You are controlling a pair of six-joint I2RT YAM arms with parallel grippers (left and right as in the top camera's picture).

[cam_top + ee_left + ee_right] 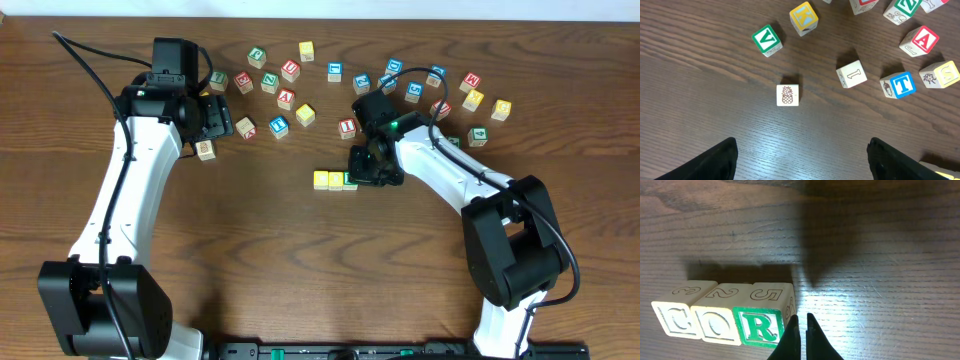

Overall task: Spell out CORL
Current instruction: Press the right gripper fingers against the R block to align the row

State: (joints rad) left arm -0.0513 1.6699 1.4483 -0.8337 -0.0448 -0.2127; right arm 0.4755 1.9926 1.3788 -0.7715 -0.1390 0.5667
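Observation:
Three blocks stand in a row on the table: a yellow C block, a yellow O block and a green R block. The row also shows in the overhead view. My right gripper is shut and empty, its tips right beside the R block's right side; overhead it is by the row's right end. My left gripper is open and empty above bare table near a pineapple block; overhead it is at the left. No L face is in view.
Many loose letter blocks lie scattered along the table's far side. In the left wrist view a green V block, yellow K block, blue T block, red A block and a plain block lie ahead.

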